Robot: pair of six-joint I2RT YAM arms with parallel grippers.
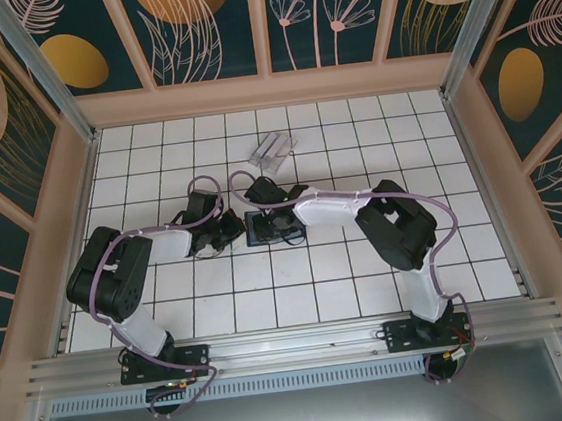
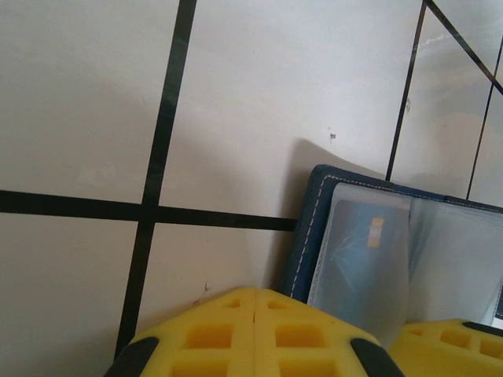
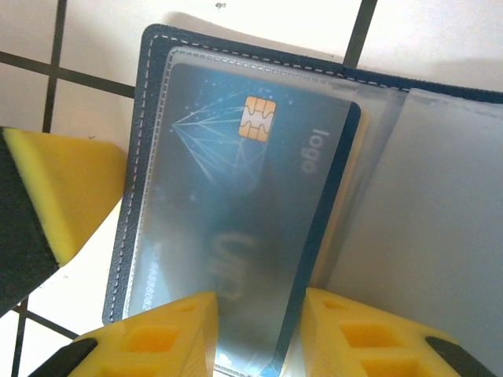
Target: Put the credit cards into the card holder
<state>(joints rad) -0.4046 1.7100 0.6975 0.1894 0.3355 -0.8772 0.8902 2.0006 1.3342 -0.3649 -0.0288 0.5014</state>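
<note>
A dark blue card (image 3: 236, 212), gold chip and "logo" facing up, lies flat in a clear wallet sleeve, its near end between the fingers of the right pincer (image 3: 258, 334). The clear slotted holder (image 1: 273, 151) sits well beyond that pincer, askew to the tiles.

**Worktop** (image 1: 369, 282): white square tiles divided by dark grout lines, evenly lit, with only soft shadows. **Enclosure walls** (image 1: 202, 28) on the left, far and right sides: dark teal panels printed with pale leaf and flower outlines and orange-gold discs, set in a light tan frame (image 1: 268, 89). **Aluminium posts** (image 1: 37, 67) slant up at the two far corners. **Aluminium rails** (image 1: 295, 342) run along the near edge; nearer than them lie a perforated strip (image 1: 299, 381) and a grey metal sheet (image 1: 303, 419).
</note>
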